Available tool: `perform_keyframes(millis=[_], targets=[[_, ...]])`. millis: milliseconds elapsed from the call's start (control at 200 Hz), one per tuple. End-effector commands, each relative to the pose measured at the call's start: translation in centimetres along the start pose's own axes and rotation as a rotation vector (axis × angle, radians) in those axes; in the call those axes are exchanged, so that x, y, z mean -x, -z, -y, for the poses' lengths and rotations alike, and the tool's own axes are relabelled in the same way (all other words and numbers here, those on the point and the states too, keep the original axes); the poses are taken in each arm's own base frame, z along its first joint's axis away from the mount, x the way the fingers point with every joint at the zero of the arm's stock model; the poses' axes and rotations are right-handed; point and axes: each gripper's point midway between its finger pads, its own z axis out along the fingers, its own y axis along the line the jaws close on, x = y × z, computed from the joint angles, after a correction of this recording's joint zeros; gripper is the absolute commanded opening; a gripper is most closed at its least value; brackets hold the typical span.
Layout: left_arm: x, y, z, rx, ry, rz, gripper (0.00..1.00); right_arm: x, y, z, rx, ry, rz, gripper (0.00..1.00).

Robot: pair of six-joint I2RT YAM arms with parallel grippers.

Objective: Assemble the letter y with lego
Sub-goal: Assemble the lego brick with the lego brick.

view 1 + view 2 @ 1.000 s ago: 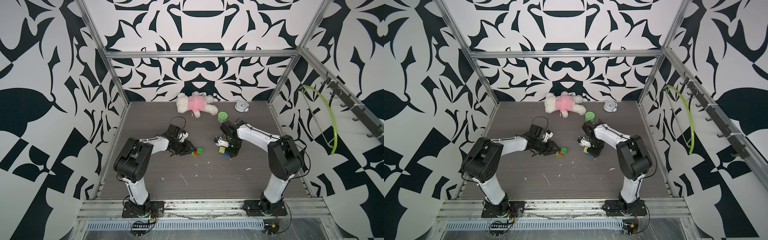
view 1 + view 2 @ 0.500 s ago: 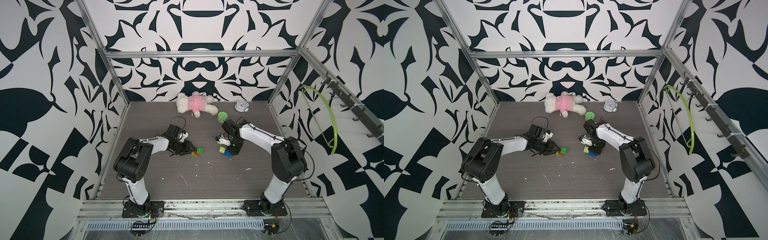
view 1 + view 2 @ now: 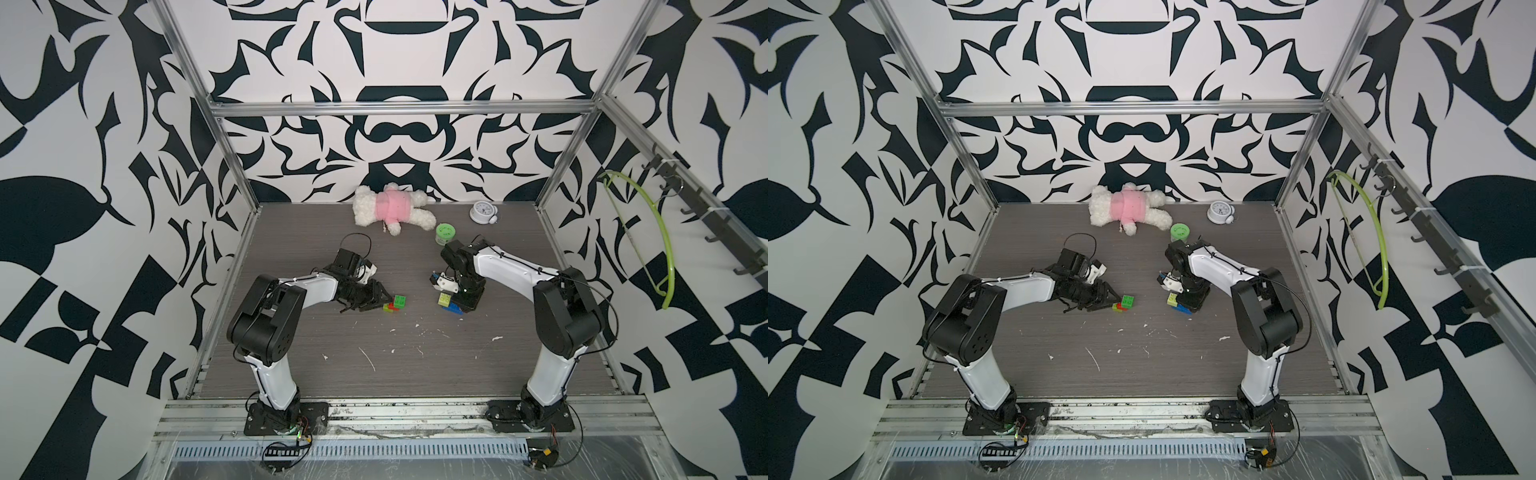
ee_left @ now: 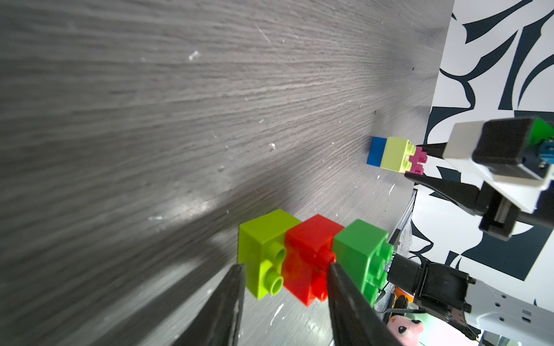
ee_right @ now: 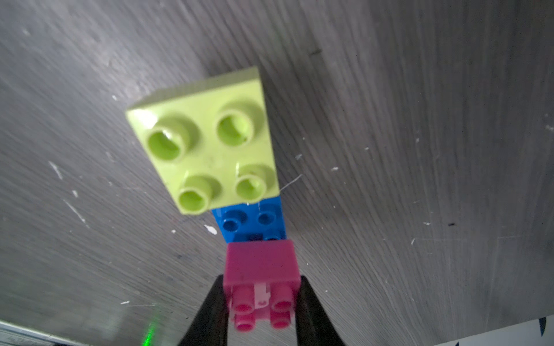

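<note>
— Well, your left gripper (image 4: 284, 269) has its two black tapered fingers (image 4: 221, 305) clamped on a staggered lego row (image 3: 392, 304) of glossy plastic blocks. The lime brick (image 4: 263, 239) and red brick (image 4: 308, 239) sit between the tips.
— Agreed, and just outside the finger that presses the red one, a green brick (image 4: 359, 242) is joined on. Round hollow studs face back along your fingers, which are matt and narrow to thin wedge tips.
— Your right gripper (image 5: 261, 280) is closed tight on a pink brick (image 5: 260, 263). Its smooth flat sides meet the fingers and its four studs point back toward your wrist.
— Just past those fingertips a longer blue brick (image 5: 251, 221) rests on the matt grey wood-grain table (image 5: 419, 119). A pale yellow-green brick (image 5: 207, 140), square with four open studs, is stacked on the end further from your fingers.
— Your pink one hangs over the blue brick's bare studs, near the pale one.
— Whether pink touches blue, you cannot tell. The two groups lie well apart, each at its own fingertips.
</note>
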Motion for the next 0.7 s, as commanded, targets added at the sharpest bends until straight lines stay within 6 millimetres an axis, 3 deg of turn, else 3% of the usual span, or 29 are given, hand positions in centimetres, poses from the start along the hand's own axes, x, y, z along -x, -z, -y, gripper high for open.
perform_keyframes(millis=[0,455,695], targets=[[-1.7,-0.1,-3.5,0.118,0.066,-0.028,0.49,-0.1,0.0,0.2,0.002,0.013,-0.021,0.09],[-1.6,0.1,-3.6,0.118,0.07,-0.025,0.49,0.0,-1.3,-0.9,0.03,0.057,-0.076,0.08],[-1.6,0.0,-3.8,0.121,0.075,-0.027,0.49,0.8,-0.2,-0.8,0.014,0.072,-0.032,0.07]])
